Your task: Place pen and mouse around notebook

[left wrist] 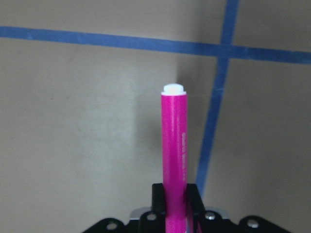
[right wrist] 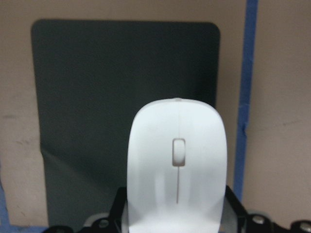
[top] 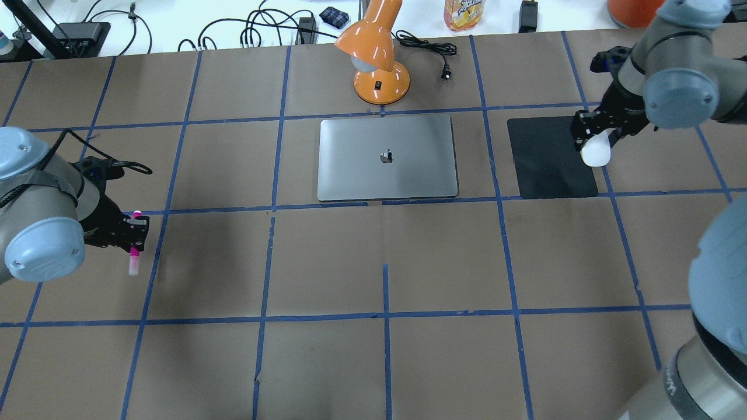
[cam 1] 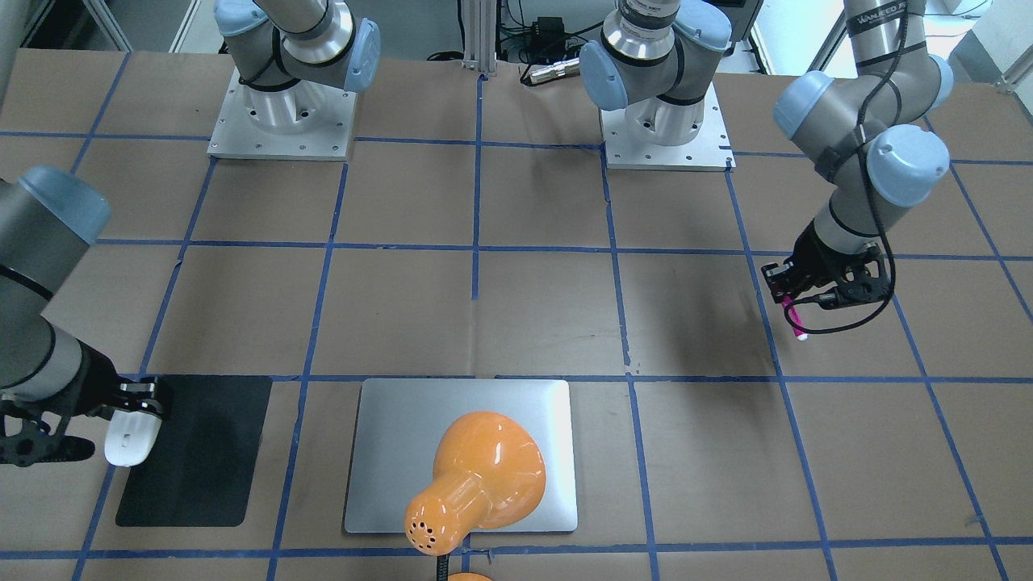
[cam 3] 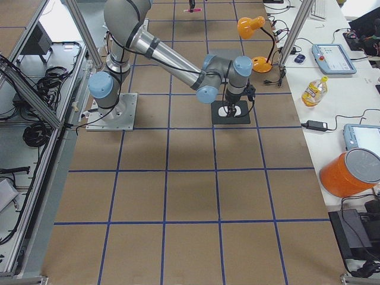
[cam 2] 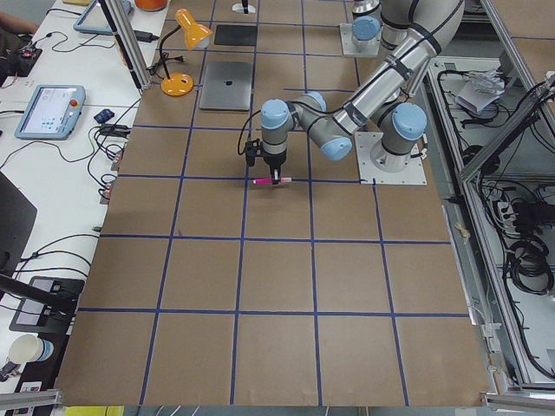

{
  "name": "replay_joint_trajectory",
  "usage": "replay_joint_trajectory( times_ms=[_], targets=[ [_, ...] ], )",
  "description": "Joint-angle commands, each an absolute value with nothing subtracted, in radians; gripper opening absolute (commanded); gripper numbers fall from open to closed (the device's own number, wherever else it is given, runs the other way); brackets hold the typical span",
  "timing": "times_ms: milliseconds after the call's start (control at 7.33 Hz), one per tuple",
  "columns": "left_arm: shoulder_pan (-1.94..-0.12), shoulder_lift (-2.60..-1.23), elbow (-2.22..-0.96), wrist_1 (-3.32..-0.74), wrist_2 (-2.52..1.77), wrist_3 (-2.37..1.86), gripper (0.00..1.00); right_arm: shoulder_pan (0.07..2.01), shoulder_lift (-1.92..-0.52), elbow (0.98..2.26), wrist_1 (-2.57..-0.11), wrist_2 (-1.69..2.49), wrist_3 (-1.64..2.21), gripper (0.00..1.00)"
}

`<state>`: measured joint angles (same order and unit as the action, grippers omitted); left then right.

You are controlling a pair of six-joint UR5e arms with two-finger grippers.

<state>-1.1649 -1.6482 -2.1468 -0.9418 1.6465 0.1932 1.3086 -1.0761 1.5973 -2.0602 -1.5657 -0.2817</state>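
The silver notebook (top: 387, 157) (cam 1: 460, 456) lies flat at the table's far middle. My left gripper (top: 133, 232) (cam 1: 795, 300) is shut on the magenta pen (top: 135, 252) (cam 1: 796, 320) (left wrist: 174, 155), holding it above the table far to the notebook's left. My right gripper (top: 594, 137) (cam 1: 133, 407) is shut on the white mouse (top: 596, 151) (cam 1: 131, 438) (right wrist: 177, 165), which hangs over the right edge of the black mat (top: 551, 157) (cam 1: 198, 452) (right wrist: 121, 87). In the right wrist view the mouse's scroll slot faces up, with the mat below.
An orange desk lamp (top: 376, 55) (cam 1: 476, 480) stands just behind the notebook, its shade over it in the front-facing view. Cables and a power brick lie along the far table edge (top: 251, 29). Blue tape lines grid the brown table (top: 385, 262).
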Motion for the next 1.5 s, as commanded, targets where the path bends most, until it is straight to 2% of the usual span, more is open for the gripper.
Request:
replay_joint_trajectory(
  times_ms=[0, 409, 545, 682, 955, 1364],
  targets=[
    [-1.401, -1.624, -2.126, -1.022, 1.561, -0.358, 0.00, 1.376, -0.999, 1.581, -2.118, -1.566, -0.172, 0.25],
    [-1.716, -1.701, -2.016, -1.016, 1.413, -1.306, 0.00, 1.371, -0.980, 1.605, -2.146, -1.566, -0.186, 0.29],
    [-1.803, -1.747, -1.956, -1.011, 1.360, -1.564, 0.00, 1.370, -0.983, 1.602, -2.145, -1.568, -0.186, 0.80],
    [-1.862, -1.811, -1.877, -1.012, 1.358, -1.692, 0.00, 1.368, -0.988, 1.598, -2.131, -1.569, -0.184, 1.00],
    [-1.932, -1.934, -1.797, -1.012, 1.373, -1.874, 0.00, 1.370, -1.027, 1.583, -2.105, -1.569, -0.173, 1.00],
    [-1.967, -2.000, -1.790, -0.996, 1.377, -1.933, 0.00, 1.422, -1.252, 1.582, -1.868, -1.568, -0.102, 1.00]
  ],
)
